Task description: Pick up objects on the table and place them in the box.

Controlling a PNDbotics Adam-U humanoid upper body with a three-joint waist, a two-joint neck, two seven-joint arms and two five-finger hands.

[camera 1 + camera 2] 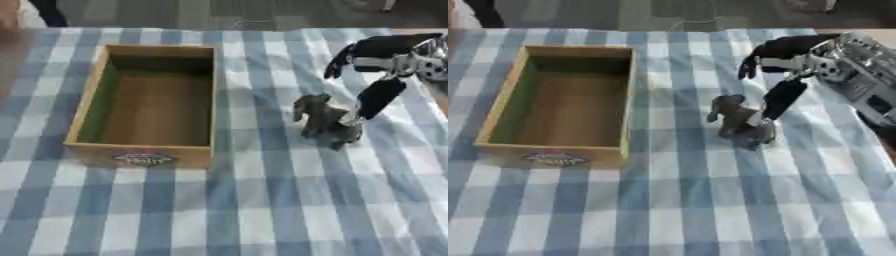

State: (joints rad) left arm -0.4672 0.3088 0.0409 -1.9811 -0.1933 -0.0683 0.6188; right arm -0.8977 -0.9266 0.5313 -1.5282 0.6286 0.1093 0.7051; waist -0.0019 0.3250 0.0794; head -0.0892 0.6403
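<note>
One grey animal figurine [325, 121] stands toward bench [262, 210] right edge, well apart from empty wooden box [92, 107] at left. Right robot hand [785, 80] spread, one finger touching figurine. Step: grasping. Next: close fingers, lift, carry left.

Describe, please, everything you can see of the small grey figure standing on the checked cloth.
The grey figure looks like a small animal toy, dull dark grey, its material unclear. It stands upright on the blue-and-white checked cloth, to the right of the wooden box and apart from it. The right hand reaches down from the upper right, one finger meeting the figure's right side; the fingers are not closed around it.
</note>
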